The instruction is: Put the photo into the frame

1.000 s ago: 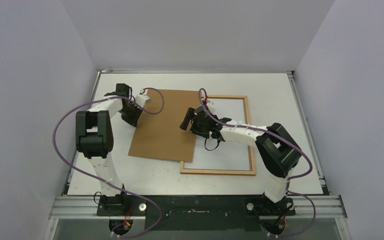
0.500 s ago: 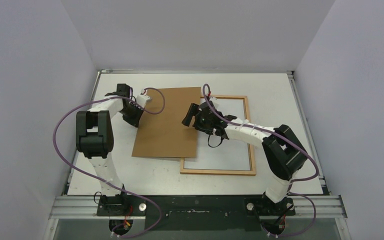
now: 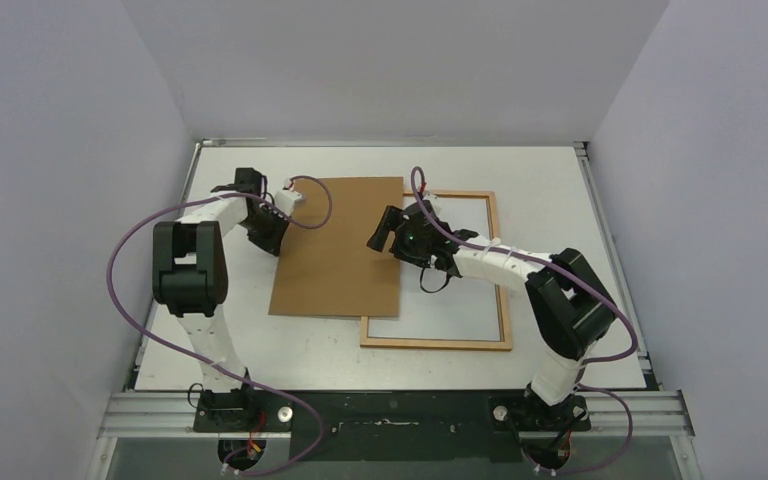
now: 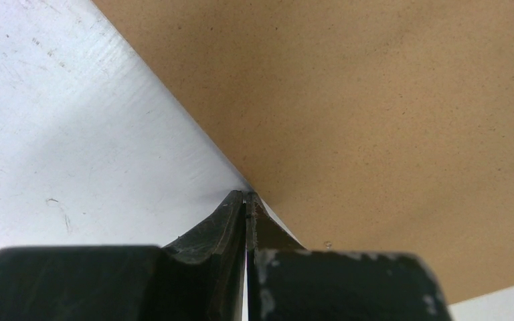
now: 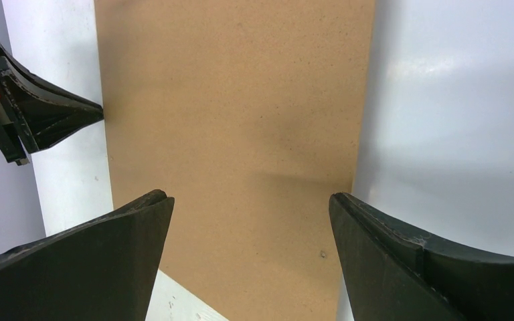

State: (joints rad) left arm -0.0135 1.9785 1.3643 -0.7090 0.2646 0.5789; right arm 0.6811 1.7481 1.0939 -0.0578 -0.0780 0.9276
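Observation:
The frame point(image 3: 501, 270), with its narrow light-wood border, lies flat right of centre. A plain brown backing board point(image 3: 338, 250) covers its left side. The area inside the frame is white, and I cannot tell whether that is the photo's back or the table; no printed side shows. My left gripper point(image 3: 278, 232) is shut, its tips point(image 4: 247, 195) pressed against the board's point(image 4: 388, 114) left edge. My right gripper point(image 3: 385, 235) hovers open over the board's point(image 5: 241, 100) right part, empty point(image 5: 251, 197). The left fingers point(image 5: 60, 114) touching the board's left edge also show in the right wrist view.
The white table point(image 3: 560, 180) is boxed in by grey walls at the left, back and right. A metal rail point(image 3: 390, 410) with both arm bases runs along the near edge. Purple cables point(image 3: 120, 290) loop beside each arm.
The backing board's near end has swung right, so it now lies square and further over the frame. The left gripper followed its edge, and the right gripper drew back slightly toward the far side.

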